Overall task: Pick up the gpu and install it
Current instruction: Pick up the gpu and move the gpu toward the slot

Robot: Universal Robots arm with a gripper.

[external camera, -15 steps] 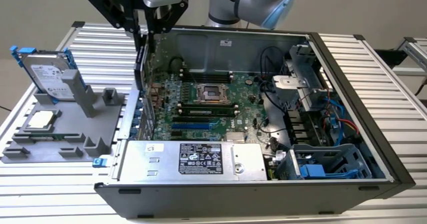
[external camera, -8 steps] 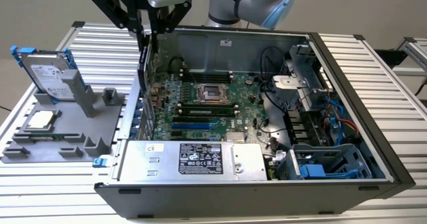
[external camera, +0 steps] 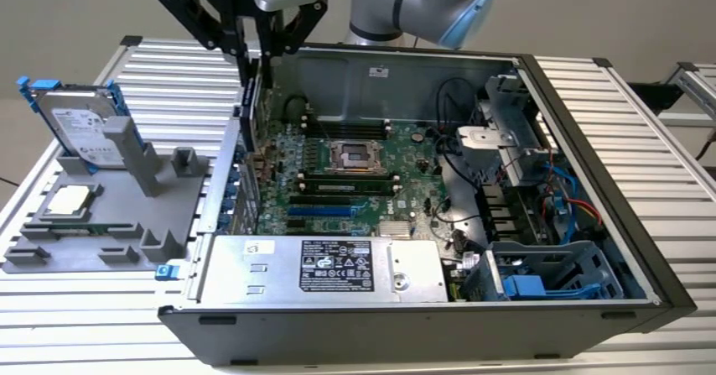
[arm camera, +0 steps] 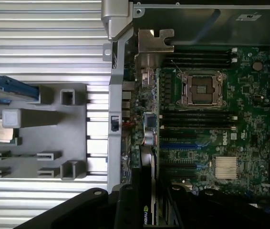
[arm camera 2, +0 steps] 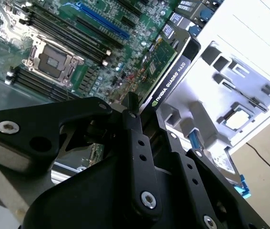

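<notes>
Jaws clamped on the gpu [arm camera 2: 166, 59]; the gripper [arm camera 2: 147, 114] holds it edge-on above the open computer case's [external camera: 391, 333] motherboard [arm camera: 211, 124].

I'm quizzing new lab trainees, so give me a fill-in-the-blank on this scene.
The hand holds the gpu over the open computer ____. The CPU socket is ____. In the grey holder, the ____ stands upright.
Missing: case; empty; hard drive.
</notes>
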